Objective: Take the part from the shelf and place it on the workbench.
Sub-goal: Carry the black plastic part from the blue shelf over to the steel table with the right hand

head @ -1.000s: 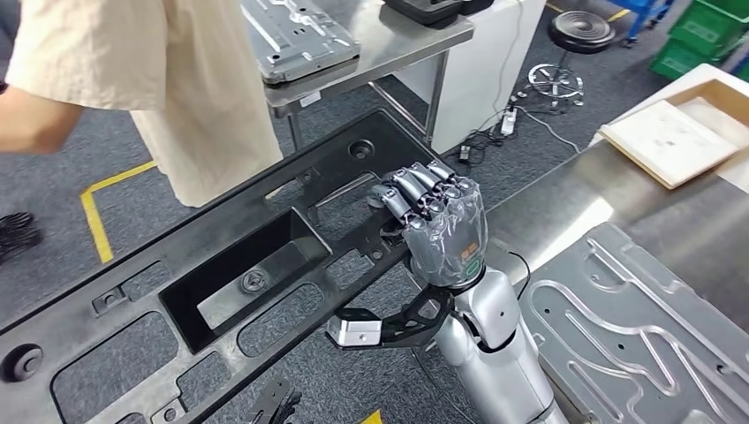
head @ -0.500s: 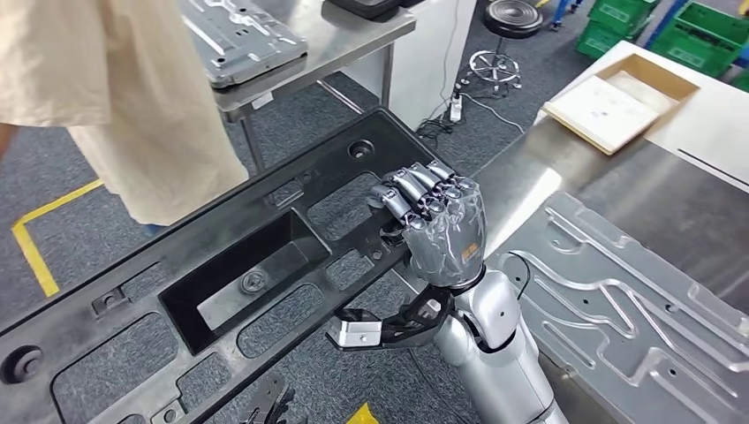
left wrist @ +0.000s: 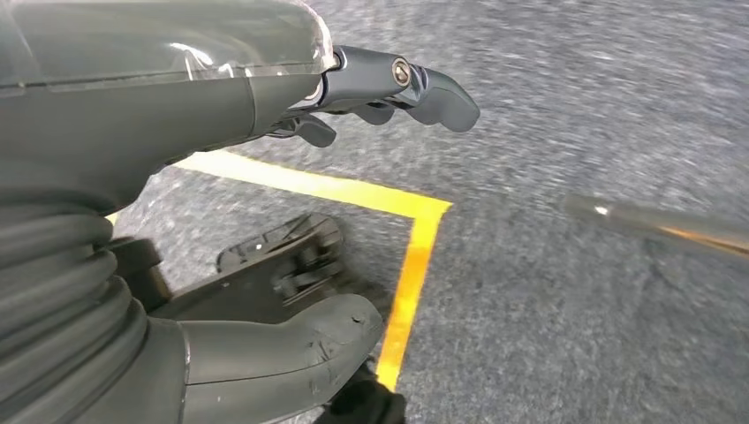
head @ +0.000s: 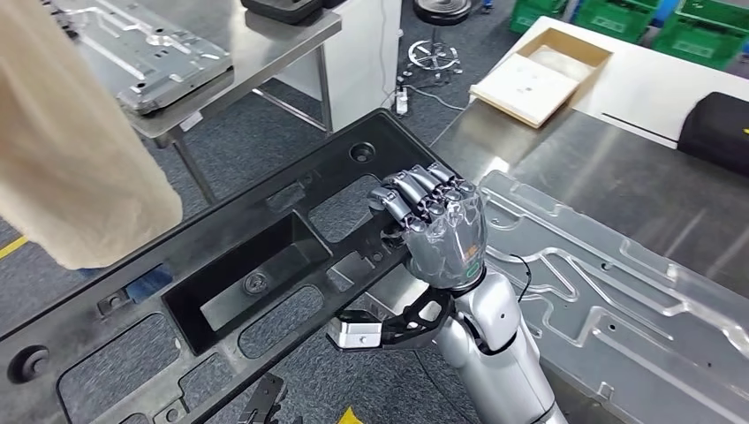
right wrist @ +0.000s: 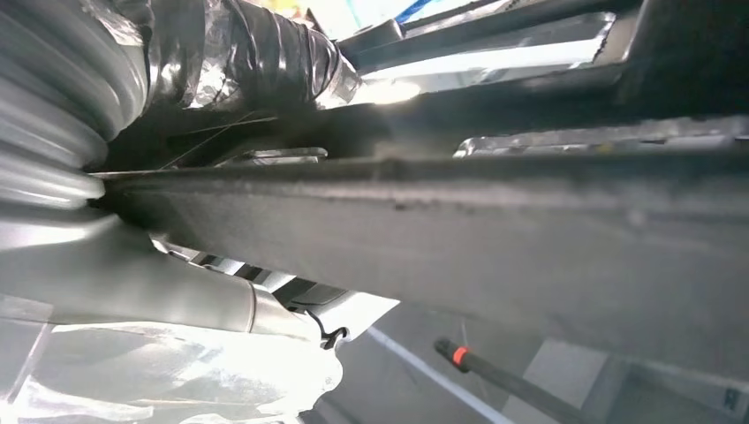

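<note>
Fingers of our right hand (head: pixel 439 231) grip one black part (head: pixel 230 274); our left hand (left wrist: pixel 159 115) hangs open above grey carpet (left wrist: pixel 574 318), beside one steel workbench (head: pixel 636 190).

1. A factory workshop.
2. Steel counter (head: pixel 654 203) carrying a machined metal plate (head: pixel 609 300).
3. Yellow floor line (left wrist: pixel 406 265) on grey carpet.
4. Green crates (head: pixel 707 26) stacked behind.

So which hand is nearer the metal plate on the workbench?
Right. The right hand grips the black part right beside the metal plate on the workbench. The left hand hangs over the grey floor, holding nothing.
</note>
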Robot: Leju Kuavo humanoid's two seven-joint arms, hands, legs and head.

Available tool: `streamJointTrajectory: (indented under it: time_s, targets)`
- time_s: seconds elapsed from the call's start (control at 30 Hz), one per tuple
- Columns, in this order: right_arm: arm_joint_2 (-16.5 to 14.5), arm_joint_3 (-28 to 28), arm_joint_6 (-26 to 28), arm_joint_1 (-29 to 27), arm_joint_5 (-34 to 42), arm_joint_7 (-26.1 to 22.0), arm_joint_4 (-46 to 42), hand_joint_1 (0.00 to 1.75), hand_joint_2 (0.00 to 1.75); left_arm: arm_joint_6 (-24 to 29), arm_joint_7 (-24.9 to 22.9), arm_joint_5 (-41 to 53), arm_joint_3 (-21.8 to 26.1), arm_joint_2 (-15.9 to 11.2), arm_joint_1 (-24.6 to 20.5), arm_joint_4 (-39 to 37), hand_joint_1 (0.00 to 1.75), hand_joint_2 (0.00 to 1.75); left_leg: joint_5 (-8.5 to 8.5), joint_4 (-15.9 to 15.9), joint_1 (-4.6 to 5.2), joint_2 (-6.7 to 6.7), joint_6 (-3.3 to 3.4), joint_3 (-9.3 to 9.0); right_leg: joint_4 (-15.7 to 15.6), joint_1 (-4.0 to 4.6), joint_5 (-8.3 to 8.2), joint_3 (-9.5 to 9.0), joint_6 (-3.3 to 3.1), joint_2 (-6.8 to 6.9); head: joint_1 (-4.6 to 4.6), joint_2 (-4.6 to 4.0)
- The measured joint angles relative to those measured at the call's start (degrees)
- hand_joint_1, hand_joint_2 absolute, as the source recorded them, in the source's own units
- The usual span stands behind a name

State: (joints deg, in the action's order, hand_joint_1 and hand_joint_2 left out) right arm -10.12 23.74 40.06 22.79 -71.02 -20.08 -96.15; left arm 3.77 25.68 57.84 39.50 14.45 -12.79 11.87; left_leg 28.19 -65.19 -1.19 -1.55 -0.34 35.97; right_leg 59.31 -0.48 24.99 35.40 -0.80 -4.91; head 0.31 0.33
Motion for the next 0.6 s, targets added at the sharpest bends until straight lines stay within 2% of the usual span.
streamJointTrajectory:
  time_s: [0.03, 0.07, 0.1, 0.17, 0.2, 0.23, 0.3, 0.33, 0.37, 0.4, 0.43, 0.47, 0.53, 0.57, 0.6]
  targets:
    - [0.0, -0.06, 0.0, -0.01, -0.01, -0.04, -0.02, 1.75, 1.75, -0.1, 0.43, 0.08, -0.05, 0.01, -0.02, 0.0, 0.0, 1.75, -1.09, 3.07, -0.13, -1.14, 0.13, -1.33, 0.26, 0.02, 0.06, 0.21, 0.23, -0.71, 0.02, 0.0]
    - [0.0, -0.12, 0.0, -0.03, 0.0, -0.09, -0.03, 1.75, 1.75, -0.24, 0.79, 0.17, -0.14, 0.01, 0.01, 0.0, 0.0, 1.75, -1.47, 4.87, -0.16, -2.07, 0.25, -2.08, 0.44, -0.03, 0.03, 0.48, 0.54, -1.31, 0.03, 0.0]
    - [0.0, -0.18, 0.0, -0.07, 0.01, -0.11, -0.03, 1.75, 1.75, -0.36, 1.03, 0.24, -0.24, 0.02, 0.04, 0.0, 0.0, 1.75, -1.26, 5.35, -0.09, -2.34, 0.39, -2.29, 0.49, -0.07, -0.09, 0.73, 0.89, -1.87, 0.02, 0.0]
    - [0.01, -0.34, 0.01, -0.2, 0.01, -0.17, -0.07, 1.75, 1.75, -0.51, 1.22, 0.28, -0.41, 0.11, 0.04, 0.0, 0.0, 1.75, -1.56, 5.72, -0.05, -1.3, 0.96, -2.4, 0.36, -0.3, -0.32, 1.05, 1.59, -2.49, 0.02, 0.0]
    - [0.03, -0.45, 0.02, -0.23, 0.01, -0.18, -0.13, 1.75, 1.75, -0.55, 1.29, 0.28, -0.48, 0.18, -0.04, 0.0, 0.0, 1.75, -1.76, 5.97, -0.12, -0.68, 1.37, -2.49, 0.85, -0.23, 0.03, 1.32, 1.92, -1.59, 0.05, 0.0]
    - [0.04, -0.57, 0.02, -0.22, 0.02, -0.19, -0.21, 1.75, 1.75, -0.59, 1.36, 0.28, -0.54, 0.25, -0.12, 0.0, 0.0, 1.75, -1.94, 6.23, -0.2, -0.01, 1.79, -2.57, 2.34, -0.15, 1.02, 2.04, 2.21, -0.1, 0.08, 0.0]
    - [0.07, -0.73, 0.02, -0.23, 0.03, -0.19, -0.35, 1.75, 1.75, -0.6, 1.43, 0.28, -0.64, 0.28, -0.08, 0.0, 0.0, 1.75, -2.04, 6.47, -0.12, 1.39, 2.35, -2.63, 8.49, -0.08, 4.35, 4.97, 2.68, 3.3, 0.14, 0.0]
    - [0.08, -0.76, 0.02, -0.29, 0.03, -0.19, -0.37, 1.75, 1.75, -0.6, 1.43, 0.27, -0.67, 0.26, 0.04, 0.0, 0.0, 1.75, -2.0, 6.46, -0.04, 2.16, 2.46, -2.59, 12.19, -0.18, 5.93, 6.8, 2.87, 4.07, 0.12, 0.0]
    - [0.12, -0.79, 0.02, -0.38, 0.03, -0.19, -0.36, 1.75, 1.75, -0.6, 1.43, 0.27, -0.69, 0.24, 0.15, 0.0, 0.0, 1.75, -1.96, 6.46, 0.0, 2.93, 2.48, -2.57, 14.87, -0.3, 6.73, 8.13, 3.0, 4.43, 0.14, 0.0]
    - [0.16, -0.83, 0.02, -0.46, 0.03, -0.19, -0.36, 1.75, 1.75, -0.6, 1.43, 0.26, -0.72, 0.23, 0.21, 0.0, 0.0, 1.75, -1.91, 6.45, 0.02, 3.69, 2.47, -2.57, 15.72, -0.38, 6.51, 8.55, 3.08, 4.66, 0.13, 0.0]
    - [0.2, -0.87, 0.02, -0.49, 0.03, -0.19, -0.36, 1.75, 1.75, -0.65, 1.45, 0.26, -0.75, 0.24, 0.22, 0.0, 0.0, 1.75, -1.85, 6.44, 0.03, 4.39, 2.43, -2.61, 14.49, -0.42, 5.35, 7.88, 3.06, 4.9, 0.14, 0.0]
    - [0.23, -0.93, 0.02, -0.5, 0.03, -0.19, -0.37, 1.75, 1.75, -0.74, 1.49, 0.25, -0.79, 0.25, 0.19, 0.0, 0.0, 1.75, -1.77, 6.44, 0.03, 5.02, 2.33, -2.73, 11.18, -0.38, 3.48, 6.05, 2.93, 5.45, 0.14, 0.0]
    - [0.24, -1.05, 0.02, -0.41, 0.05, -0.22, -0.38, 1.75, 1.75, -1.02, 1.58, 0.15, -0.85, 0.27, 0.16, 0.0, 0.0, 1.75, -1.48, 6.4, 0.27, 6.05, 1.93, -3.02, 3.47, 0.11, 0.75, 1.91, 2.33, 7.84, 0.12, 0.0]
    - [0.25, -1.1, 0.02, -0.35, 0.08, -0.23, -0.39, 1.75, 1.75, -1.26, 1.61, 0.06, -0.86, 0.27, 0.17, 0.0, 0.0, 1.75, -1.34, 6.39, 0.42, 6.51, 1.65, -3.15, 1.03, 0.41, 0.15, 0.68, 1.97, 8.67, 0.12, 0.0]
    - [0.27, -1.19, 0.02, -0.31, 0.1, -0.22, -0.39, 1.75, 1.75, -1.54, 1.6, -0.04, -0.86, 0.26, 0.17, 0.0, 0.0, 1.75, -1.23, 6.41, 0.58, 7.01, 1.35, -3.27, 0.04, 0.68, 0.16, 0.31, 1.64, 9.0, 0.11, 0.0]
